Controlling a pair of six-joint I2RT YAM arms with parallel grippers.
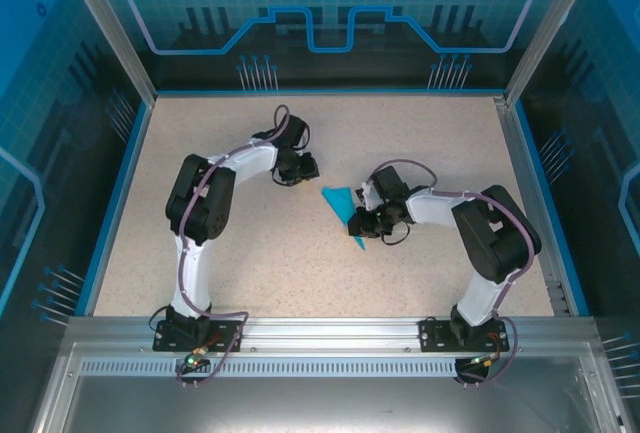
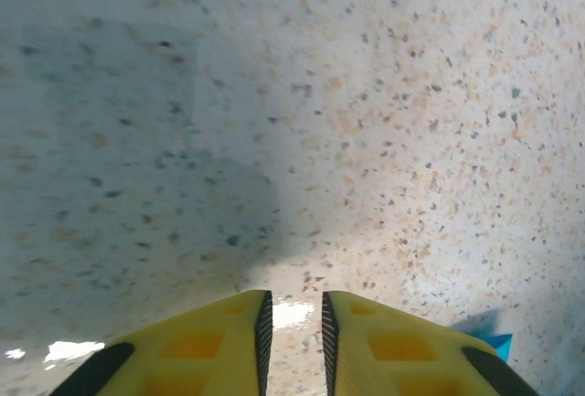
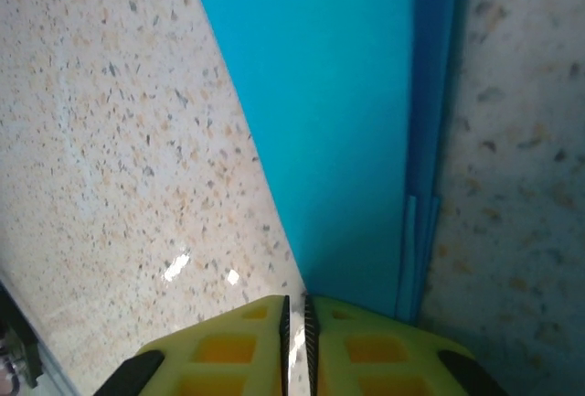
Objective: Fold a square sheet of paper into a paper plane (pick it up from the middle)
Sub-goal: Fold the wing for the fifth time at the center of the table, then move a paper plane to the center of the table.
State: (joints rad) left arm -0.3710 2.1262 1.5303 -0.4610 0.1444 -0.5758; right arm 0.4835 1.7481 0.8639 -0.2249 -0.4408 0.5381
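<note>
Two slim gaps: left end effector (image 2: 293, 303) parted over table (image 2: 274, 94), right end effector (image 3: 295, 303) parted at paper plane (image 3: 338, 122) edge.

The left arm (image 1: 200, 203) rises from its base at the near left, bends at the elbow and reaches far and right toward the middle. The left gripper (image 1: 298, 168) (image 2: 292, 309) points down, its yellow fingers (image 2: 210, 341) parted by a narrow gap. The right arm (image 1: 490, 233) folds leftward from the near right. The right gripper (image 1: 362, 221) (image 3: 295, 309) is low, its jaws apart by only a thin slit.
</note>
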